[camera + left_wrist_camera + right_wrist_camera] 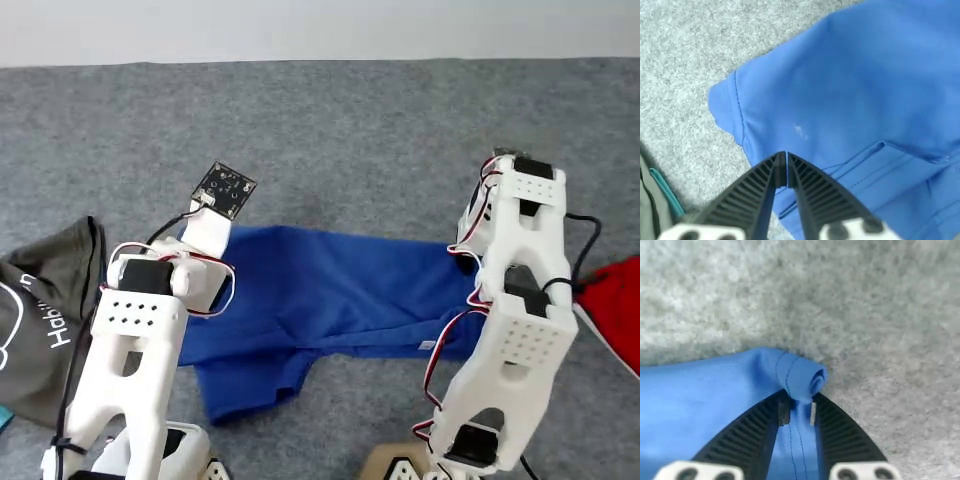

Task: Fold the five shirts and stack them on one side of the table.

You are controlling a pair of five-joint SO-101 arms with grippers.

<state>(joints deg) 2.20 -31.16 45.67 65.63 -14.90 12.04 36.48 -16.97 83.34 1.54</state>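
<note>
Right gripper (797, 407) is part open around a corner of the blue shirt (700, 395), with a small rolled bit of hem poking out past its tips. Left gripper (786, 162) is at the shirt's other end with its jaws pressed together just inside the hem. I cannot tell whether any cloth is caught between them.

The blue shirt (330, 290) lies across the middle of the grey counter (330, 130), between the two arms. It looks partly folded already: a long band of it runs from arm to arm, and a loose flap hangs toward the near side. A dark shirt (50, 300) sits in a heap by the counter's left edge, close to the left arm (140, 330), and a red shirt (615, 300) shows at the right edge, beyond the right arm (510, 300).

This looks like the folding of the blue shirt, with a gripper at each end. Neither of the other two shirts looks folded yet, so the task seems to be in its early part.

The next move probably calls for the right gripper to close, then for both grippers to lift and carry their ends over together, at the same height and pace, so the cloth lands in a straight fold. If the left gripper has no cloth, its side would lag and the fold would skew, so that grip should be checked first.
</note>
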